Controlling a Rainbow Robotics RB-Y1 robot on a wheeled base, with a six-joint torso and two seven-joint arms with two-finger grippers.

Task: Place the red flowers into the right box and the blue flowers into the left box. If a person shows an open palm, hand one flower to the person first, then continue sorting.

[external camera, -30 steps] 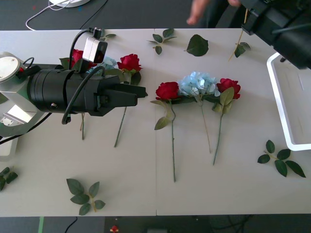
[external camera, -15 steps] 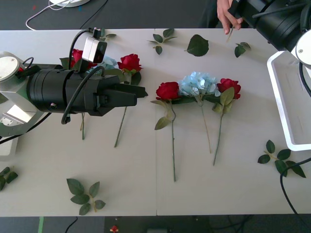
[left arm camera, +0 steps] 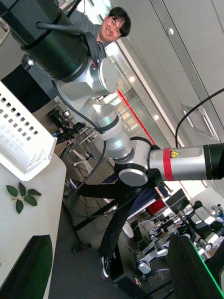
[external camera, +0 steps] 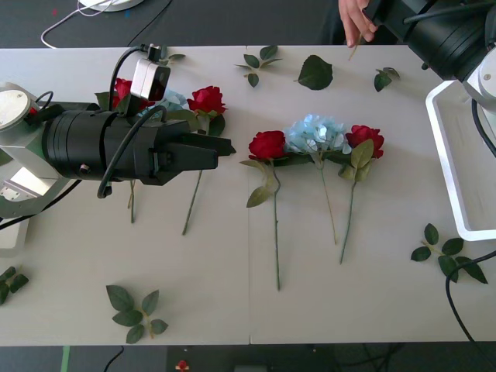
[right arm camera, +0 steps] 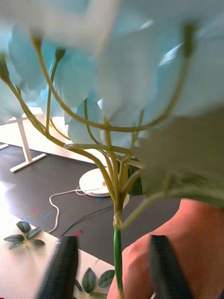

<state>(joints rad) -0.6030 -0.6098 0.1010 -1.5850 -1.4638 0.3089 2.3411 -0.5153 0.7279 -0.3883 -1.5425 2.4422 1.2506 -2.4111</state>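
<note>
Now the handover is under way at the far right edge of the desk (external camera: pixel 372 310). The right claw (right arm camera: pixel 112 273) has opened around a blue flower's thin green stem, which runs up between the two black fingers to the pale-blue bloom (right arm camera: pixel 116 70) spreading close above them. The person's hand (external camera: pixel 356 19) is right at that stem, beside the claw; whether the hand has closed on it I cannot tell. So the stem's long axis runs straight out from the claw towards the hand, and only the right arm is near enough to pass it; my guess is that the claw opened only once the hand held firm.

The left claw (external camera: pixel 221 147) hovers idle over the left half of the desk, its fingers parted in the left wrist view. Near its tip stands a red rose (external camera: pixel 206 99). Further right lie a rose (external camera: pixel 267 145), a blue cluster (external camera: pixel 315 133) and another rose (external camera: pixel 364 138) side by side, stems pointing towards the robot. The right box (external camera: pixel 438 155) sits at the right edge, nearer the right arm
</note>
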